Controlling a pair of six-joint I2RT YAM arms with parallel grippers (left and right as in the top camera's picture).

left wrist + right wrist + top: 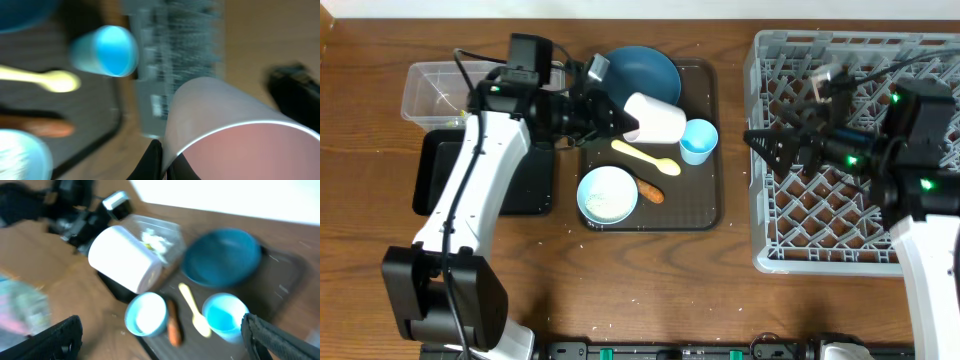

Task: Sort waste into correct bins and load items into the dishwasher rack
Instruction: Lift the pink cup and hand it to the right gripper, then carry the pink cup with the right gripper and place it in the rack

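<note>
The left gripper (624, 121) pinched the pink cup (656, 118) above the tray (706, 214). The right gripper (766, 148) gaped over the rack (820, 232), nothing loaded (plate (642, 68), bowl (607, 194), spoon (646, 156) waiting).

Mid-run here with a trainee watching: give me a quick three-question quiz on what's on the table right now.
1. True or false: the left hand is shut on the pink cup, which is lifted on its side.
2. What lies right beside the pale bowl on the brown serving tray? A) orange-brown food piece B) a fork C) a crumpled napkin
3. Fill in: the right hand hangs open above the ____.

Key: 1 true; 2 A; 3 dishwasher rack.
</note>
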